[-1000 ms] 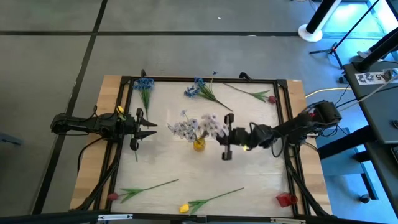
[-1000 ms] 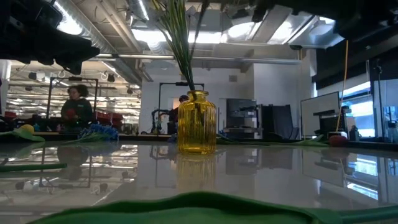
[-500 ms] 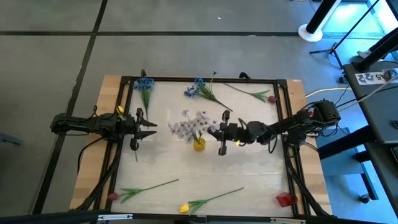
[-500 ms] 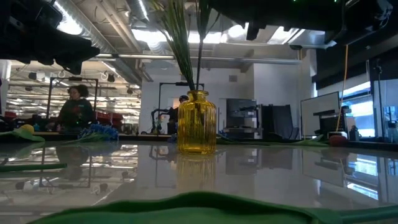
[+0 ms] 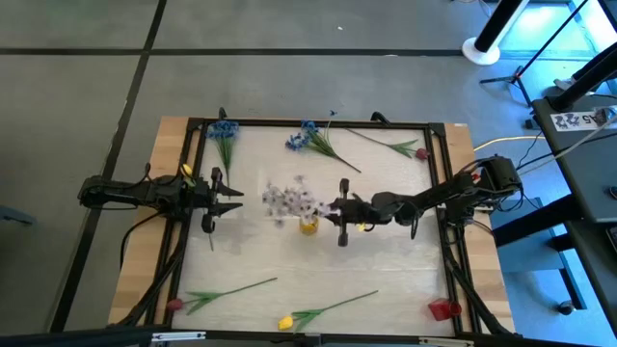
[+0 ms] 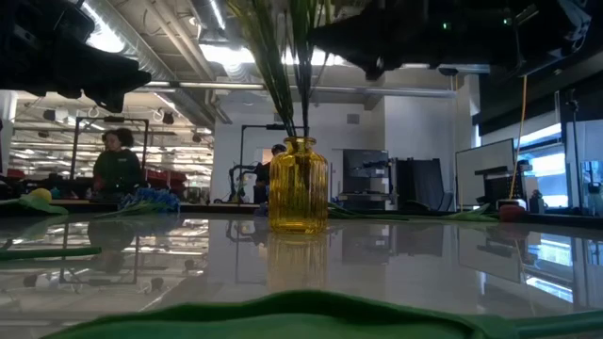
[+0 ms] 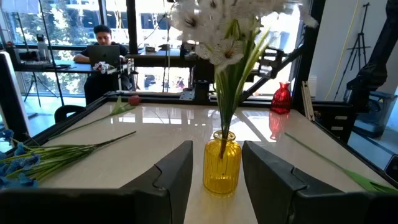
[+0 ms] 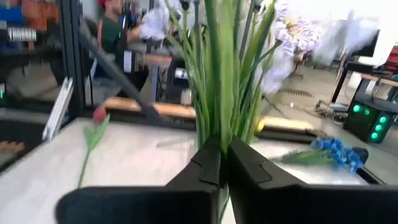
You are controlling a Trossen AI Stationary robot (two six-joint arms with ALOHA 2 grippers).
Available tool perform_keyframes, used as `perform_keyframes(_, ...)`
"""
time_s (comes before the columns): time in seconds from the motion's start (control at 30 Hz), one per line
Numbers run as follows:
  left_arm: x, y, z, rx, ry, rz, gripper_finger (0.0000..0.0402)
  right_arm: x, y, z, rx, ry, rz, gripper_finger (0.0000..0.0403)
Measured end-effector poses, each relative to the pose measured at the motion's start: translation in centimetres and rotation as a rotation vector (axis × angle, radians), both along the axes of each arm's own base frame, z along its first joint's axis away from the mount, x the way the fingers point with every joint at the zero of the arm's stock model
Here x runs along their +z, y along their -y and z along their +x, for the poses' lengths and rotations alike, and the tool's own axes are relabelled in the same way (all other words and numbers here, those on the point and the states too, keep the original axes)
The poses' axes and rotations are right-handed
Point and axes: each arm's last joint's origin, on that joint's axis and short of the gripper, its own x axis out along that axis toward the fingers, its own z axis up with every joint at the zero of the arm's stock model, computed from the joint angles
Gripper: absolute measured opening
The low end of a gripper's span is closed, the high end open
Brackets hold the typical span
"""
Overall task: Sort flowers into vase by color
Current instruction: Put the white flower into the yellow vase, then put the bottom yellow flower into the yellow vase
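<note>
The right claw [image 5: 331, 209] hangs just beside the yellow vase [image 5: 308, 226] near the middle of the bench [image 5: 405, 270]. In its wrist view its fingers [image 8: 208, 165] are pressed together on the green stems of the white-lavender flowers [image 5: 287, 200], whose ends sit in the vase; their heads are blurred from above. The left claw [image 5: 234, 200] waits well apart on the vase's other side, fingers spread and holding nothing. Blue flowers [image 5: 224, 130] and a red flower [image 5: 403, 147] lie beyond the right claw along the far edge. A yellow flower [image 5: 313, 315] and a pink one [image 5: 207, 296] lie at the near edge. The low view cuts off the flower heads and shows the arms only as dark shapes.
</note>
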Motion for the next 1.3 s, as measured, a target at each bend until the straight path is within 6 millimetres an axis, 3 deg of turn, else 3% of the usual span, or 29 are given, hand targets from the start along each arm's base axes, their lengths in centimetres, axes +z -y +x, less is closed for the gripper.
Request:
perform_keyframes(0.23, 0.0, 0.0, 0.0, 0.0, 0.0, 0.0, 0.0135, -0.6, 0.1, -0.1, -0.038, -0.081, -0.028, 0.0078)
perform_keyframes(0.43, 0.0, 0.0, 0.0, 0.0, 0.0, 0.0, 0.0135, 0.5, 0.1, -0.2, -0.038, -0.228, -0.054, 0.015)
perform_keyframes(0.8, 0.0, 0.0, 0.0, 0.0, 0.0, 0.0, 0.0135, 4.3, 0.5, -1.6, -0.099, -0.639, 0.019, 0.0263)
perform_keyframes(0.93, 0.0, 0.0, 0.0, 0.0, 0.0, 0.0, 0.0135, 6.6, 1.0, -3.6, -0.185, -0.764, -0.016, 0.0281)
perform_keyframes(1.13, 0.0, 0.0, 0.0, 0.0, 0.0, 0.0, 0.0135, 10.3, 4.7, -7.9, -0.521, -0.734, -0.029, 0.0275)
perform_keyframes(1.3, 0.0, 0.0, 0.0, 0.0, 0.0, 0.0, 0.0135, 10.8, 11.9, -9.0, -0.749, -0.694, 0.124, 0.0257)
